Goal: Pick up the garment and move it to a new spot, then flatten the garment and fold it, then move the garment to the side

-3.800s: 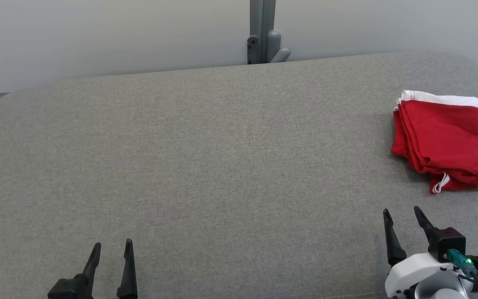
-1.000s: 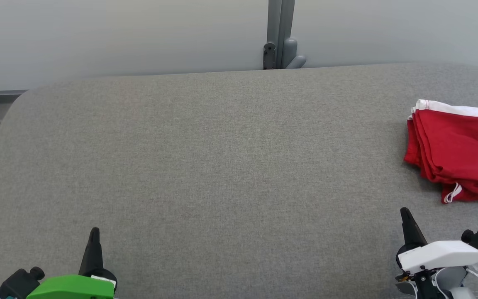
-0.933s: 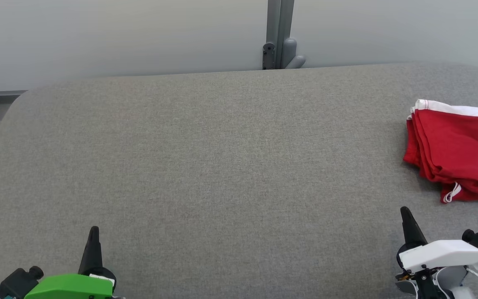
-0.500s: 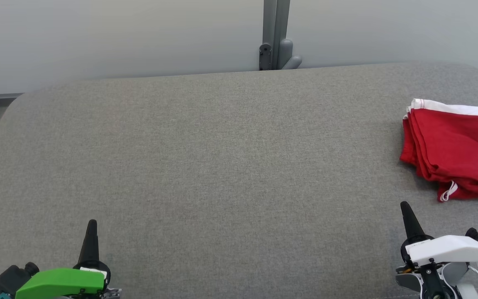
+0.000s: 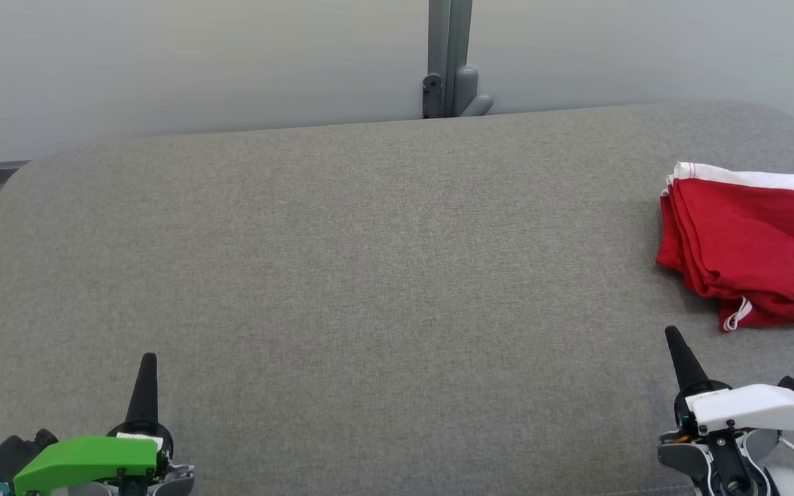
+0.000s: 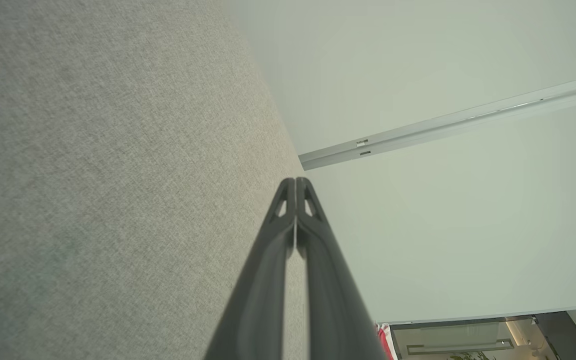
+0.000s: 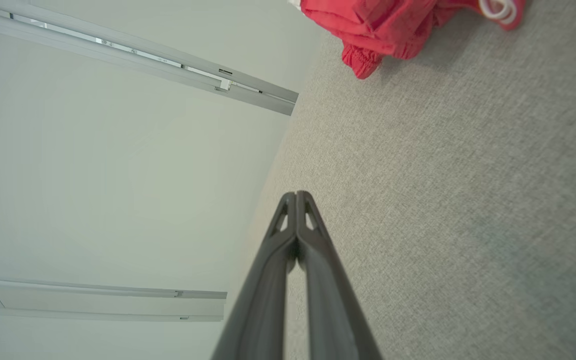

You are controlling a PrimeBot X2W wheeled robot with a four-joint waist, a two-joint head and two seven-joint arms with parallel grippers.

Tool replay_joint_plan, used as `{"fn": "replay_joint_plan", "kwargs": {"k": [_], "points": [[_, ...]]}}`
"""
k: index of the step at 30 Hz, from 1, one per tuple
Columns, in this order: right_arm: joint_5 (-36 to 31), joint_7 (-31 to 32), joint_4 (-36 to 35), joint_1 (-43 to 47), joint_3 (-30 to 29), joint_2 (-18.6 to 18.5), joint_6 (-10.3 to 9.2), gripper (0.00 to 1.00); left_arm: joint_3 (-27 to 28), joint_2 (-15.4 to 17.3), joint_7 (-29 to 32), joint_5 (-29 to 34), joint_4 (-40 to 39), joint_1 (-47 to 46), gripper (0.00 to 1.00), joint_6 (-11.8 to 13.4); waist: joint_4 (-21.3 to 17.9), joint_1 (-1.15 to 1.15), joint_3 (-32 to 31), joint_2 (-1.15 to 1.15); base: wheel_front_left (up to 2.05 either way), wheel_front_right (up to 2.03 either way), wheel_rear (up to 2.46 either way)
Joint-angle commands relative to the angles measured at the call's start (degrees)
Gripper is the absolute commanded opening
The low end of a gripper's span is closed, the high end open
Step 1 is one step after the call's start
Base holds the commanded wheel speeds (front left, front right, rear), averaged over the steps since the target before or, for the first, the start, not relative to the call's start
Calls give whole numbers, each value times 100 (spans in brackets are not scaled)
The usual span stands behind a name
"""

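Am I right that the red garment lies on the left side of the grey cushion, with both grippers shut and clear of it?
Not quite: the head view shows the garment on the right side of the cushion; the rest holds.

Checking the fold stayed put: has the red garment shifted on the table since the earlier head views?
No. The garment sits at the same offset from the grey post behind the table; the camera shifted, not the garment.

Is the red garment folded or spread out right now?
Folded: the garment lies as a compact stack near the right edge of the grey surface, layered edges showing along its left side, white band at the back.
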Motion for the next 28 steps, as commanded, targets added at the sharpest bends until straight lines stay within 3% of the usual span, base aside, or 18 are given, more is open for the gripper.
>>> {"fn": "replay_joint_plan", "kwargs": {"k": [1, 28], "points": [[129, 44, -64, -105, -20, -38, 2, 0, 23, 41, 32, -125, -54, -144, 0, -10, -5, 0, -1, 29, 0, 0, 0], [1568, 366, -221, -171, -70, -50, 2, 0, 164, 23, 387, -1305, -125, -332, 0, -14, -158, 0, -36, 39, 0, 0, 0]]}}
